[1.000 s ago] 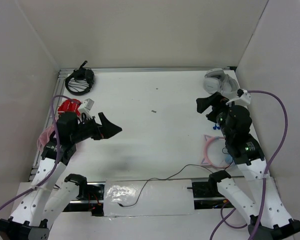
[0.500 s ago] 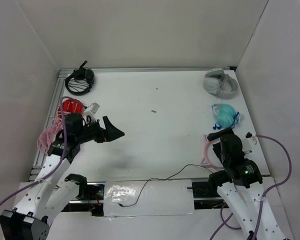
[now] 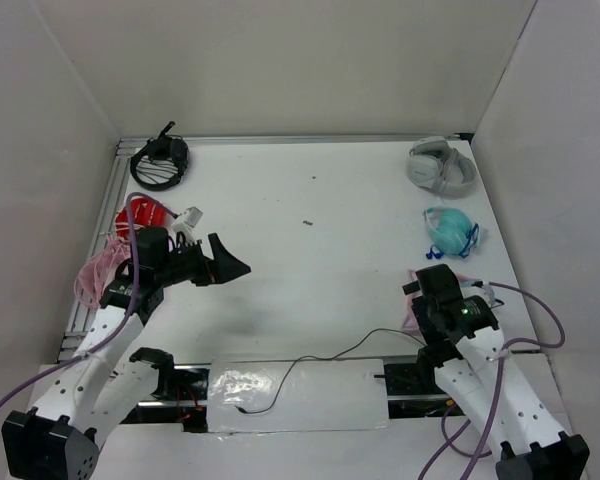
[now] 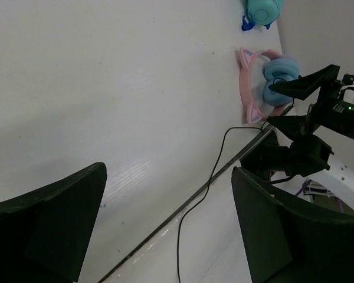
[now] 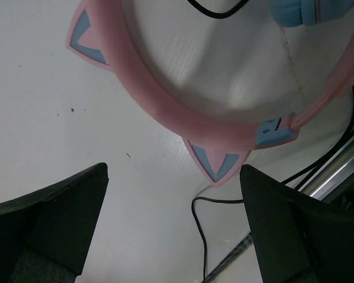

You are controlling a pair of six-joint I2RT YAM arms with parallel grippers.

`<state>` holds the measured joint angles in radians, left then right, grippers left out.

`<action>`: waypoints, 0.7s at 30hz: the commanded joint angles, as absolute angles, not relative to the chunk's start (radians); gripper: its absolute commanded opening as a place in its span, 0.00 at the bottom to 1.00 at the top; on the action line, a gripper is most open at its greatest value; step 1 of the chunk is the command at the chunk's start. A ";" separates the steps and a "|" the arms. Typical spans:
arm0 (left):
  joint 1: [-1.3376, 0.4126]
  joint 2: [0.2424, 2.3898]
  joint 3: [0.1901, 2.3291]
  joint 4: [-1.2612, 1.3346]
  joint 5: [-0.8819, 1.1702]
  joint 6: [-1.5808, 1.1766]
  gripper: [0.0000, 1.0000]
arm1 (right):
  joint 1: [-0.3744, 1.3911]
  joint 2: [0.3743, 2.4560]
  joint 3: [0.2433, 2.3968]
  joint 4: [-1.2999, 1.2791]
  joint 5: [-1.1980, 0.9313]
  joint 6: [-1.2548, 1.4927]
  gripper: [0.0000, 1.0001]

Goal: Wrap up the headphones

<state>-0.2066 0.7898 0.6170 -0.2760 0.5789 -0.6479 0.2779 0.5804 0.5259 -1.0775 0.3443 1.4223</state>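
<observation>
Left hand (image 3: 232, 266) spread wide, nothing between its fingers, hanging over the left part of the desk (image 3: 310, 180) and touching nothing. Right hand (image 3: 428, 292) also wide open and empty, poised just above the headphones (image 3: 411, 303) at the desk's near right corner; its wrist view shows the pink cat-eared headband (image 5: 183, 118) lying flat between the two fingers (image 5: 53, 218), with no contact to be seen. Light blue ear cups (image 4: 280, 73) sit inside the band's curve. One long black cable (image 3: 325, 356) trails loose from the headphones leftward along the near edge, its end lying on a clear plastic piece (image 3: 310, 385) — bag or sheet, cannot tell. Count on the desk: one cat-eared set, one turquoise set (image 3: 448, 230) just beyond it, one pale grey set (image 3: 440, 165) in the far right corner, one black set (image 3: 160, 163) in the far left corner, one red set (image 3: 140, 213) partly behind the left arm. At the left edge, a pink looped bundle (image 3: 92, 272) — too hidden to name.
</observation>
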 commanded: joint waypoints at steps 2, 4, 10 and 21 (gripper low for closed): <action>-0.212 0.784 0.615 -0.242 0.568 -0.611 0.99 | 0.285 0.591 0.485 -1.097 0.295 1.514 0.99; -0.212 0.779 0.612 -0.238 0.572 -0.609 0.99 | 0.287 0.571 0.471 -1.094 0.269 1.532 0.99; -0.212 0.785 0.598 -0.190 0.624 -0.600 0.99 | 0.291 0.554 0.472 -1.104 0.233 1.552 1.00; -0.210 0.854 0.606 -0.143 0.624 -0.574 0.99 | 0.267 0.594 0.422 -1.097 0.330 1.787 0.98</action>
